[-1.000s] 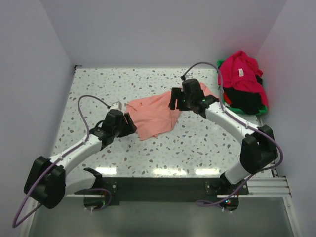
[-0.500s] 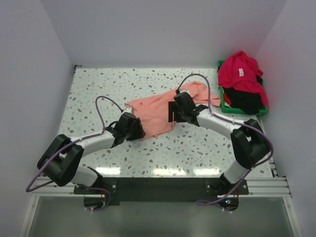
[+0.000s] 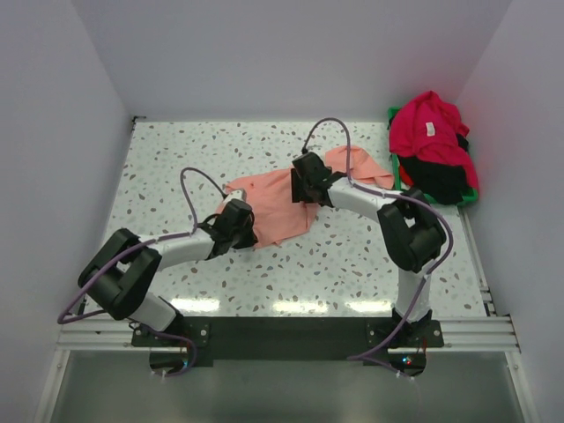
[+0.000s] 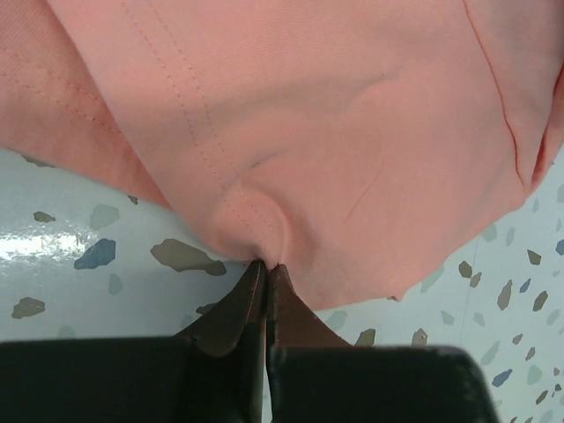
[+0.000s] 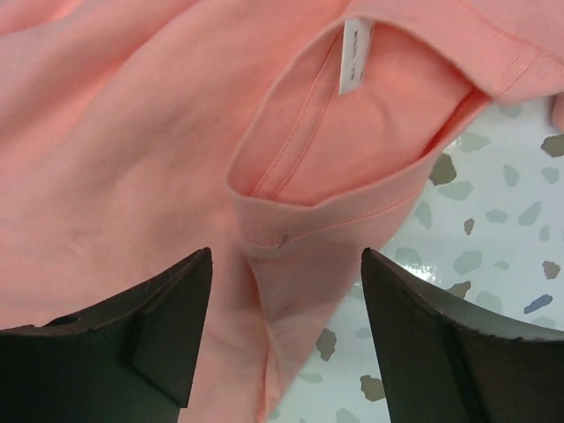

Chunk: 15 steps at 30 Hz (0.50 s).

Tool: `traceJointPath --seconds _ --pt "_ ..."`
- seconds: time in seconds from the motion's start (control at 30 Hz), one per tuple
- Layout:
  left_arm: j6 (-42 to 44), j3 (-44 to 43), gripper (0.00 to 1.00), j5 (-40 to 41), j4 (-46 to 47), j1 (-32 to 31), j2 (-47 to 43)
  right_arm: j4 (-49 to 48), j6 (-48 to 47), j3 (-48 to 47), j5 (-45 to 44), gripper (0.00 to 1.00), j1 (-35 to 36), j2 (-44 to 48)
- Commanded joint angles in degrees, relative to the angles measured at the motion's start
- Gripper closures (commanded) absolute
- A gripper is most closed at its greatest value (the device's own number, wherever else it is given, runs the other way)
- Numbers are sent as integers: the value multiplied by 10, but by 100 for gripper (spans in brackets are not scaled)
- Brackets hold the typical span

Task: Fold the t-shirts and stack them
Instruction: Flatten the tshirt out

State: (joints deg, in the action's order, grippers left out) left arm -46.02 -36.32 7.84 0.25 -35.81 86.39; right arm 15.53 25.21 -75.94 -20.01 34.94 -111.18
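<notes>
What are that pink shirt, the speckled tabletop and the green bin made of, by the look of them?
The pink shirt looks like soft matte knit cloth, probably cotton jersey: it puckers and shows stitched hems. The tabletop is hard and glossy, terrazzo-like speckles with light reflections; stone or laminate, cannot tell. The green bin is likely rigid plastic, from its bright even colour; little shows.

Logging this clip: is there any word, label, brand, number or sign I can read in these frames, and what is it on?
No text can be quoted as read.
The neck tag inside the collar of the salmon-pink t-shirt: faint grey print, too blurred to read.
The white label on the crimson t-shirt: too small to read.
No other lettering, brand or number shows in any view.
</notes>
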Motion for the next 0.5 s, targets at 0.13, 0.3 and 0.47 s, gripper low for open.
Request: traceJointPath --seconds 0.13,0.3,0.47 --pt "13 -38 100 35 -66 -2 -73 -4 -17 -40 -51 63 -19 -9" --pt "22 -55 100 51 -103 -2 -126 -1 -25 -38 -35 94 -19 4" --pt "28 -62 100 54 -119 -2 -156 -1 -23 -30 5 62 -18 34"
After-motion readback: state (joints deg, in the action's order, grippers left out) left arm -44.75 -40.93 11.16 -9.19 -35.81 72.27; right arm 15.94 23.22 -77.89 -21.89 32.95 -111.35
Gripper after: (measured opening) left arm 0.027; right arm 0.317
